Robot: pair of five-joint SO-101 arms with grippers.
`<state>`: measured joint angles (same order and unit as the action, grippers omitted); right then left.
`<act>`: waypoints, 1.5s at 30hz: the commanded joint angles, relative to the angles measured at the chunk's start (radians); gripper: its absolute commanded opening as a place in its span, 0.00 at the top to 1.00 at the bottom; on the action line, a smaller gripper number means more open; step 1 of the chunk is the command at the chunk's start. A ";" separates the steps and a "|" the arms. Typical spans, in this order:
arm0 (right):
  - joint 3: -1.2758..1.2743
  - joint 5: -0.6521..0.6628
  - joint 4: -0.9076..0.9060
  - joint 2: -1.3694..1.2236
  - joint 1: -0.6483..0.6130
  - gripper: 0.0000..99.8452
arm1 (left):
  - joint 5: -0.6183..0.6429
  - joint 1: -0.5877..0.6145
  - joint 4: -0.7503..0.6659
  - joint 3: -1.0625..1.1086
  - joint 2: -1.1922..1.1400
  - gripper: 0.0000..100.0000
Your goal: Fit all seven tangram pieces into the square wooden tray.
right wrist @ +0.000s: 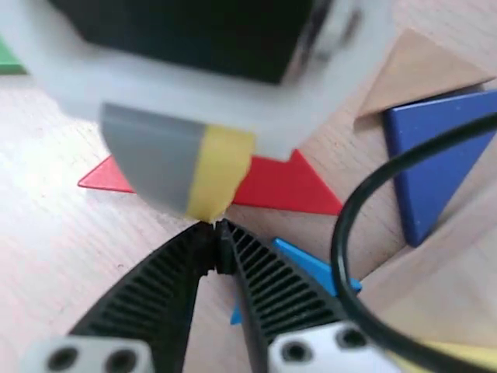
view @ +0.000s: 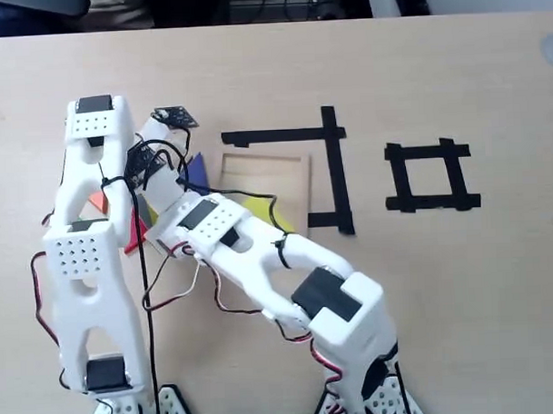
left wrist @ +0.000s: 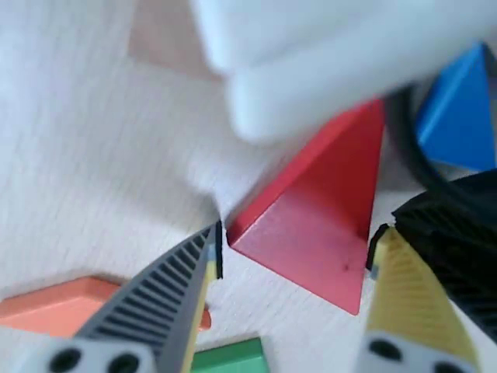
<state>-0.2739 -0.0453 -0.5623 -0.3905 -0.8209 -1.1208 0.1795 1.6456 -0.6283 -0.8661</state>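
Wooden square tray (view: 268, 174) sits mid-worktop (view: 443, 292) with a yellow piece (view: 258, 210) inside; both arms crowd the loose pieces to its left.

Left wrist view: left gripper (left wrist: 299, 237) is open, jaws flanking a red triangular piece (left wrist: 318, 225) lying flat. Contact can't be judged. An orange piece (left wrist: 54, 307) and a green piece (left wrist: 229, 359) lie near.

Right wrist view: right gripper (right wrist: 218, 231) is closed and empty, tips just beside the red triangle. A dark blue triangle (right wrist: 423, 148) lies further off.
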 commanded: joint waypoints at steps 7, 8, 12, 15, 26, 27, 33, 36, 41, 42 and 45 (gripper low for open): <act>0.059 -0.002 -0.002 0.012 0.014 0.99 | 0.011 -0.024 0.101 -0.071 0.015 0.68; 0.059 -0.002 -0.002 0.012 0.014 0.99 | 0.011 -0.024 0.100 -0.071 0.014 0.68; 0.059 0.000 -0.002 0.012 0.014 0.99 | 0.011 -0.024 0.098 -0.070 0.012 0.68; 0.059 0.000 -0.002 0.012 0.014 0.99 | 0.011 -0.018 0.075 -0.070 0.011 0.68; 0.045 -0.005 0.000 0.015 0.015 0.99 | 0.006 0.021 0.074 -0.079 -0.026 0.68; 0.045 -0.005 -0.003 0.016 0.014 0.99 | 0.006 0.028 0.078 -0.084 -0.015 0.68; -0.004 -0.006 -0.133 0.142 -0.018 0.99 | 0.008 0.081 0.097 -0.139 0.032 0.68; -0.062 -0.006 -0.166 0.228 -0.031 0.99 | 0.011 0.102 0.097 -0.194 0.048 0.68; -0.170 -0.006 -0.170 0.335 -0.028 0.99 | 0.106 0.124 0.097 -0.288 0.052 0.68; -0.189 -0.008 -0.170 0.352 -0.028 0.99 | 0.135 0.125 0.097 -0.311 0.052 0.68; -0.237 -0.008 -0.170 0.407 -0.008 0.99 | 0.278 0.153 0.107 -0.387 0.052 0.68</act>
<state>-0.4948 -0.0468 -0.7281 -0.0698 -0.8362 -0.9674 0.2992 1.7300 -0.9137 -0.8815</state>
